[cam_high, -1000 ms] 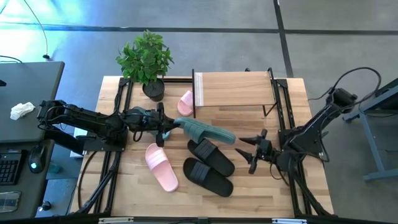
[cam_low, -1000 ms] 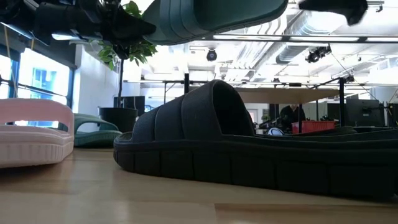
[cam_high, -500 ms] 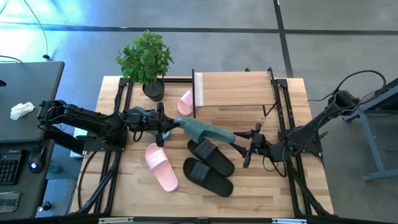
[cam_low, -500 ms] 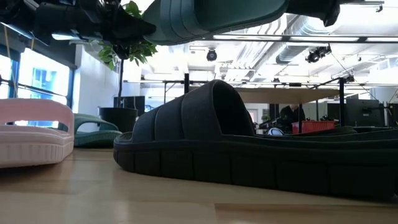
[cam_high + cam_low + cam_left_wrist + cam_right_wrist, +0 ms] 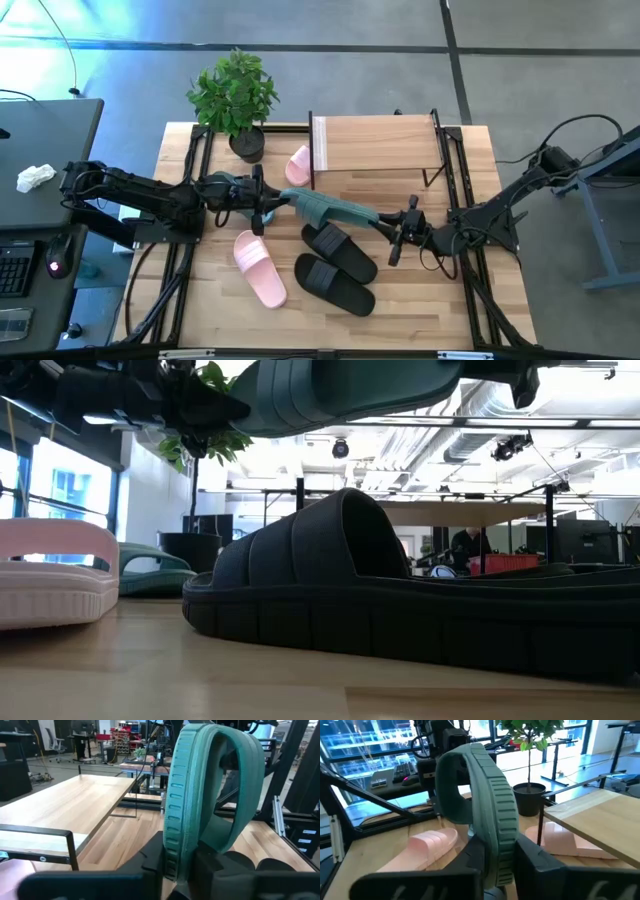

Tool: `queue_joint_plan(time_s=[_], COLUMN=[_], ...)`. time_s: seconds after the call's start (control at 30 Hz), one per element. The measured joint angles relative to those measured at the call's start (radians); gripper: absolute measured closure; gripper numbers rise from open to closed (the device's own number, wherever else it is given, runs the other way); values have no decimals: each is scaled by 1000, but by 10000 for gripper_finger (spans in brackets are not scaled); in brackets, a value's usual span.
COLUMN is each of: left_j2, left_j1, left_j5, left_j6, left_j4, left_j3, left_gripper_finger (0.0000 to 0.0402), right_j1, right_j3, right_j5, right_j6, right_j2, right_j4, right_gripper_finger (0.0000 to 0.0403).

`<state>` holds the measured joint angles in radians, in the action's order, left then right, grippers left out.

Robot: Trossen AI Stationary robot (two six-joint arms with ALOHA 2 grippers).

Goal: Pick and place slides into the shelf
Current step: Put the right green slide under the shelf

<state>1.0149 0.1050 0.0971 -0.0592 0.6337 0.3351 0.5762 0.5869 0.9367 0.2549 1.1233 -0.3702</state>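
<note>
Held slide: a teal slide (image 5: 330,210) hangs above the bench (image 5: 400,300), between the two arms, lying roughly left to right over the bench's middle. In both wrist views it stands on edge.
Left tool (image 5: 268,205): at the slide's left end, clamped on its sole edge; the left wrist view shows the teal sole (image 5: 182,810) wedged between the dark fingers (image 5: 150,865).
Right tool (image 5: 392,228): at the slide's right end, fingers together on the sole edge; the right wrist view shows the ribbed teal rim (image 5: 497,825) pinched between the two fingers (image 5: 472,855).
Black slides: two, flat on the bench just near of the held slide, one (image 5: 340,251) beside the other (image 5: 333,283). The low view is filled by one of them (image 5: 400,595).
Pink slides: one (image 5: 259,267) lies left of the black pair; the other (image 5: 298,165) lies at the shelf's left end, on the bench.
Second teal slide (image 5: 150,572): on the bench behind the pink one in the low view, near the plant pot.
Shelf (image 5: 375,143): at the far middle of the bench; its light board carries no slide.
Plant (image 5: 235,95): in a dark pot at the far left corner of the bench.
</note>
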Motion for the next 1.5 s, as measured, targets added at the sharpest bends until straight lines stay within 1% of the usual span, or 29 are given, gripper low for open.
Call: queue_joint_plan(time_s=[0.13,0.27,0.43,0.53,0.6,0.7,0.87,1.03,1.13,1.27,1.37,1.5], left_j2=[-1,-1,-1,-1,-1,-1,-7,-10,-10,-10,-10,-10], left_j1=[-1,0,-1,-1,0,0,0,0,0,0,0,0], left_j5=[-18,-49,-66,-66,-80,-109,-140,-154,-157,-157,-157,-157], left_j6=[56,121,141,141,149,169,186,194,194,194,194,227], left_j4=[5,5,6,5,6,7,16,26,26,25,25,24], left_j3=[0,0,0,0,0,0,0,0,0,0,0,0], left_gripper_finger=[280,233,186,165,156,149,152,161,165,165,165,165], right_j1=[11,37,87,133,166,213,280,324,330,330,330,300], right_j3=[0,0,0,0,0,0,0,0,0,1,1,1], right_j5=[66,131,188,225,244,249,239,236,191,106,56,49], right_j6=[-15,-50,-45,30,134,343,755,1219,1521,1847,2017,2041], right_j2=[1,1,-20,-55,-83,-130,-190,-226,-227,-220,-220,-216], right_j4=[6,2,16,83,159,317,630,948,1139,1360,1460,1450], right_gripper_finger=[373,373,373,373,373,373,373,373,373,373,373,373])
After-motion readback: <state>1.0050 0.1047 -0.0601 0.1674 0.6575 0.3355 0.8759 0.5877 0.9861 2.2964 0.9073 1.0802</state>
